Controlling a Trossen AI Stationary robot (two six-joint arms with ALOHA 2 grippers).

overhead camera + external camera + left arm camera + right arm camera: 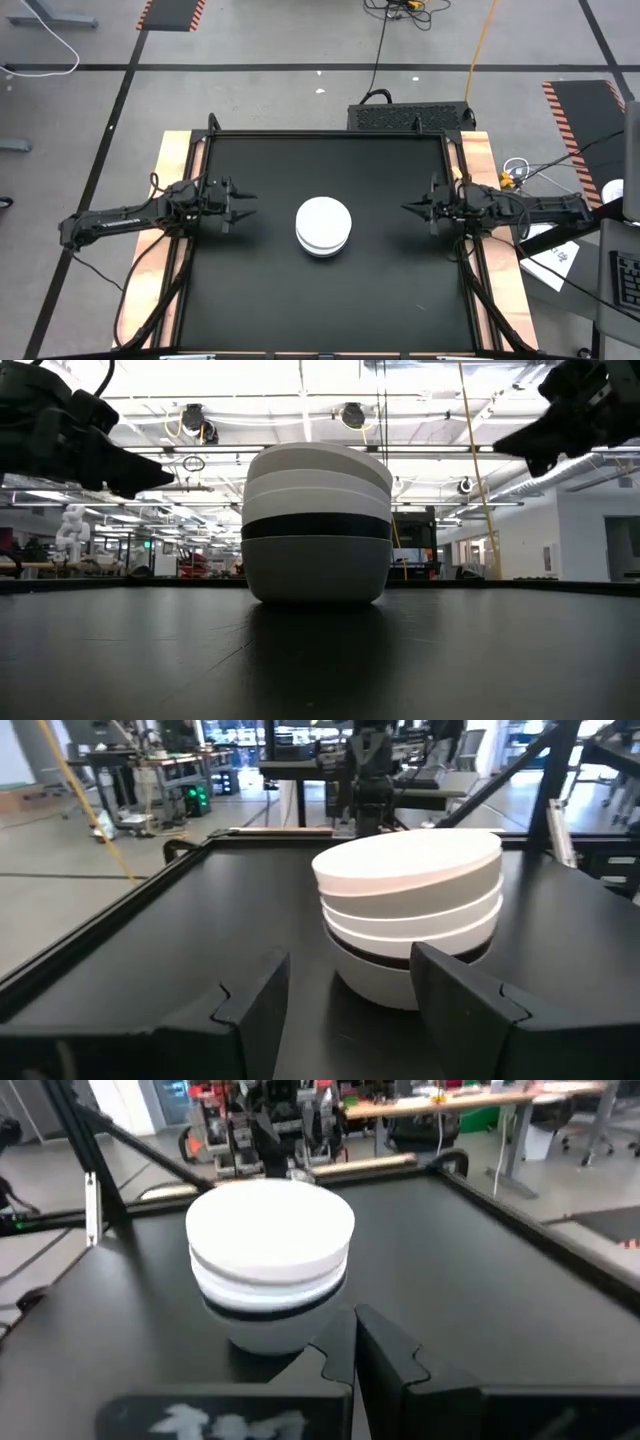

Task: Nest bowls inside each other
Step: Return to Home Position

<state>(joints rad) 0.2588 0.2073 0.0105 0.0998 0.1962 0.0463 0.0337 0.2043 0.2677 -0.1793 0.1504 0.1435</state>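
Stacking looks done: all the bowls seen sit in one stack of bowls at the middle of the table, and no loose bowl shows anywhere on it. In the low view the stack reads pale bowl at the bottom, black bowl showing as a thin band above it, then pale and white rims up to the top white bowl. The upper bowls sit slightly tilted, not fully level. I can't count the bowls for sure from the rims.

Step in hand, as I judge it: arms going to their rest pose, nothing left to pick. The next move calls only for pulling each arm away to its own side without brushing the stack, since a tilted top could slide if bumped.

Left gripper is at the left side of the table, well apart from the stack, pointing at it, raised off the surface; its fingers are spread and hold nothing. Right gripper mirrors it on the right side, also raised and well apart from the stack, aimed at it; its fingers are pressed together, empty. Both arms reach in low and roughly level from the table's side edges.
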